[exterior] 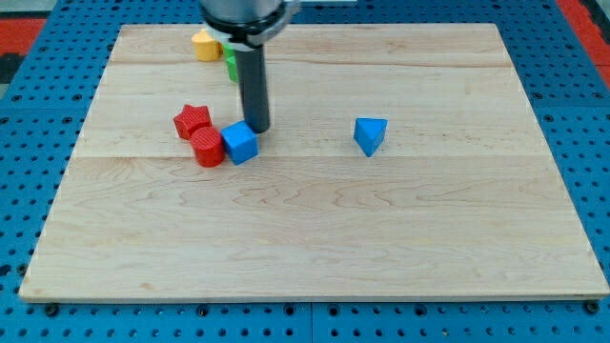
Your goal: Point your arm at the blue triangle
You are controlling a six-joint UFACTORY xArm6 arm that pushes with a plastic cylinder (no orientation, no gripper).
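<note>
The blue triangle (370, 134) lies on the wooden board (315, 238), right of centre. My tip (257, 129) is at the lower end of the dark rod, well to the triangle's left. It stands just above and right of a blue cube (240, 143), close to it or touching it. A red cylinder (207, 147) sits against the cube's left side. A red star-like block (193, 120) is just above and left of that.
A yellow block (205, 44) lies near the board's top edge at the left. A green block (231, 63) shows partly behind the rod. Blue perforated table surface surrounds the board.
</note>
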